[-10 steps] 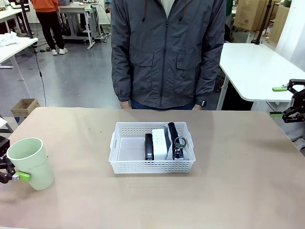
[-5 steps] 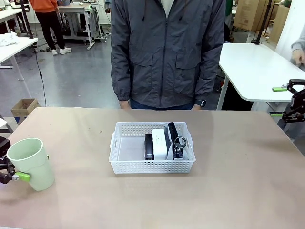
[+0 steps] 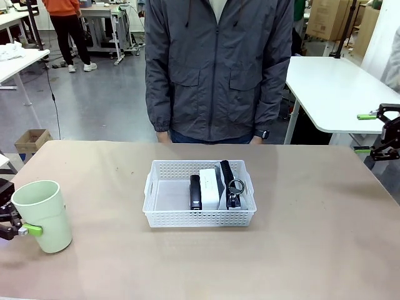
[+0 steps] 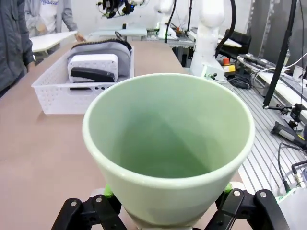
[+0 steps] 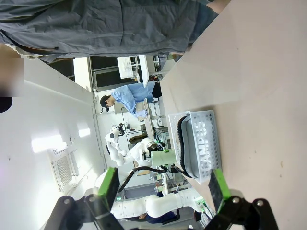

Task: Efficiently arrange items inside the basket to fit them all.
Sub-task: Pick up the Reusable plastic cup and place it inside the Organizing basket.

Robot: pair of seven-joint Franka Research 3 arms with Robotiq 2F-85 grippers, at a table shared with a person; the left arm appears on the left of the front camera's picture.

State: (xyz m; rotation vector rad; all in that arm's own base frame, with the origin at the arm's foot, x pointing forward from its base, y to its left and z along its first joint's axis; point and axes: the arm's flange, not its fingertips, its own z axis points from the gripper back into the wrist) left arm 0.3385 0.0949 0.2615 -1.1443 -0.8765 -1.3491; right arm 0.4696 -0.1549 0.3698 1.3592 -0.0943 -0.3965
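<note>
The left gripper (image 3: pixel 14 222) is squeezing the green cup (image 3: pixel 41 214) at the table's near left corner. The right gripper (image 3: pixel 377 132) is hanging open at the far right. The basket (image 3: pixel 169 215) is sitting mid-table, holding the stapler (image 3: pixel 195 192), block (image 3: pixel 209 188) and pouch (image 3: pixel 229 178).

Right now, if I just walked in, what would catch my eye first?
Probably the pale green cup at the table's near left edge, gripped by the left gripper. Next, the white basket mid-table, its right half packed with a stapler, a white block and a pouch, and a person in a grey jacket standing behind.
</note>
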